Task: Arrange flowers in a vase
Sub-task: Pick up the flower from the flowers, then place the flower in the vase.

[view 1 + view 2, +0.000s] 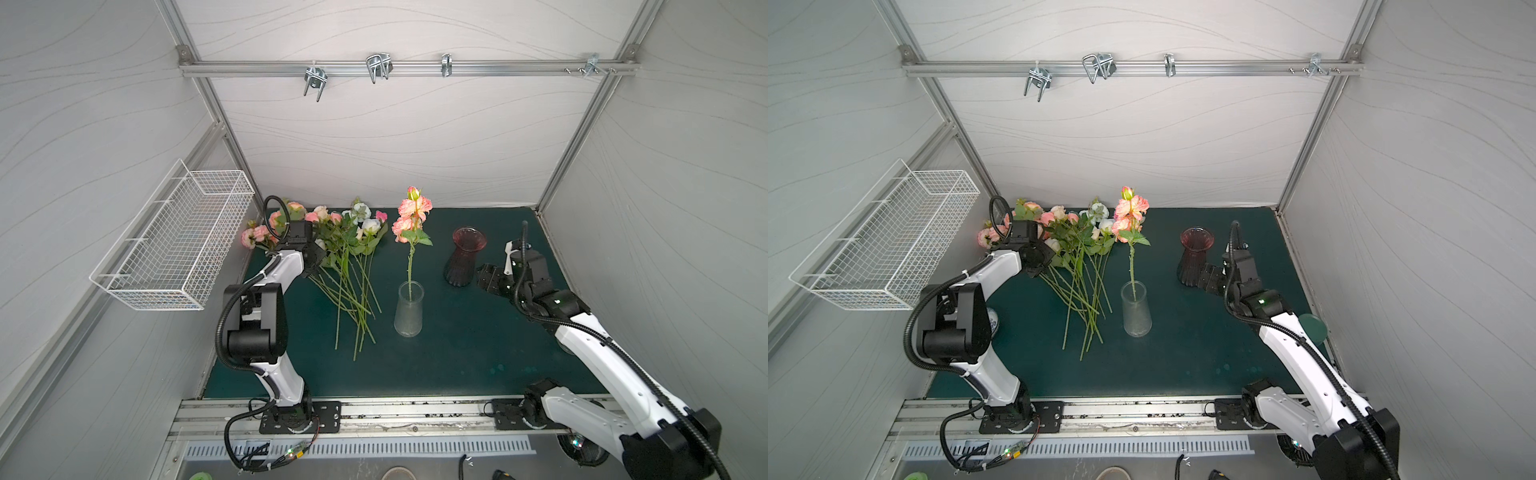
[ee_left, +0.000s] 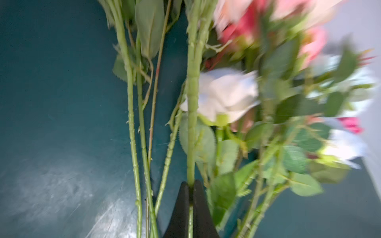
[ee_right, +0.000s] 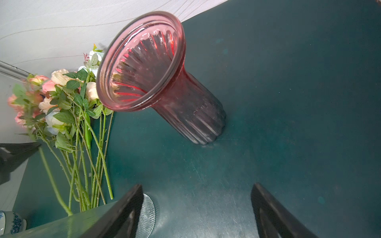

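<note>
The left hand [image 2: 191, 186] is pressed together on one green stem [image 2: 192, 123] at the left side of the flowers [image 1: 347, 245]. The flowers lie in a loose pile on the counter [image 1: 457, 361]. Just right of the pile, a peach-pink spray [image 1: 412, 216] stands in the clear glass vase [image 1: 409, 311]. The right hand [image 3: 196, 197] is spread and holds nothing, just beside the red ribbed vase [image 3: 185, 107].

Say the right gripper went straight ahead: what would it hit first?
Probably the red vase: it stands dead ahead of the open right gripper, with only bare mat between. Exact depth is unclear.
</note>
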Available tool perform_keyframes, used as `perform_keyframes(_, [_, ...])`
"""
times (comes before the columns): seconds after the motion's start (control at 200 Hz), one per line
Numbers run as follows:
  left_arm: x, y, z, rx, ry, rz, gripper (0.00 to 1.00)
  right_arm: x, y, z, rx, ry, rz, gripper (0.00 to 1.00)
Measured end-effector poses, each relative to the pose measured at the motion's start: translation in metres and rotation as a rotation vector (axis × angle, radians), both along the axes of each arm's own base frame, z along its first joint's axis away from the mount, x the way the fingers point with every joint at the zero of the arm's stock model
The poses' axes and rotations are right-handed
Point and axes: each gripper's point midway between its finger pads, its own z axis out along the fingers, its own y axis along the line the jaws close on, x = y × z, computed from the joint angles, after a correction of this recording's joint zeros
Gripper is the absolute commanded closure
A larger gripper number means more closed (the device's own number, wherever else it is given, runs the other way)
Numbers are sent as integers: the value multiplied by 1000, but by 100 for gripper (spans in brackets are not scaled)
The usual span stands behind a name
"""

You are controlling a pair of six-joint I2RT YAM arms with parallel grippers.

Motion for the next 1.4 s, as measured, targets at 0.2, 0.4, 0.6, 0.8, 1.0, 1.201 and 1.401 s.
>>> perform_keyframes(0.2, [-11,-1,79,65,-180,4,100,0,0,0,-1,-1,-2,16])
perform_keyframes(0.4, [-44,-23,150,175,-321,-48,100,0,-1,0,-3,-1,-5,17])
perform_keyframes(0.6, [-100,-45,212,270,-484,-101,100,0,-1,1,-3,-3,-5,17])
perform_keyframes(0.8, [-156,-78,282,288,-739,-220,100,0,-1,1,-2,-4,-6,17])
perform_keyframes(1.0, [-177,-133,333,255,-945,-405,100,0,-2,1,-4,-4,-8,17])
perform_keyframes(1.201, [-175,-194,358,257,-1075,-569,100,1,-3,1,-10,-8,-16,17])
perform_keyframes(1.401, [-165,-222,375,241,-1176,-603,100,0,-5,4,-9,-17,-21,17])
